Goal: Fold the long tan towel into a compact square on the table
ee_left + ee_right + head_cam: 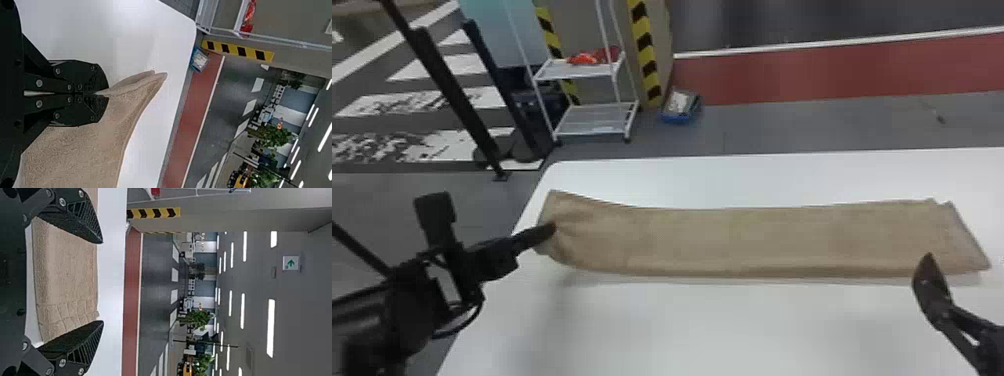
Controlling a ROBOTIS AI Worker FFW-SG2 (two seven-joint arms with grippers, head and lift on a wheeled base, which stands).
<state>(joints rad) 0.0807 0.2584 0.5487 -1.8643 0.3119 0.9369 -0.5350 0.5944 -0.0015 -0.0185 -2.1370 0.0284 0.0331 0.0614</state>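
Note:
The long tan towel (pixel 732 240) lies as a folded strip across the white table, its left end slightly raised and puckered. At that left end, my left gripper (pixel 552 229) pinches the towel's edge. In the left wrist view the closed left gripper (pixel 102 94) has the tan towel (pixel 90 145) between its fingertips. My right gripper (pixel 927 265) is at the near side of the towel's right end. Seen from the right wrist, the right gripper (pixel 102 282) has its fingers wide apart, with the towel (pixel 70 270) beyond them and nothing held.
The white table (pixel 712 325) has its left edge beneath my left arm. Beyond it on the floor stand a white wire shelf (pixel 592 120) and a blue box (pixel 680 106), with black posts (pixel 449 90) at the far left.

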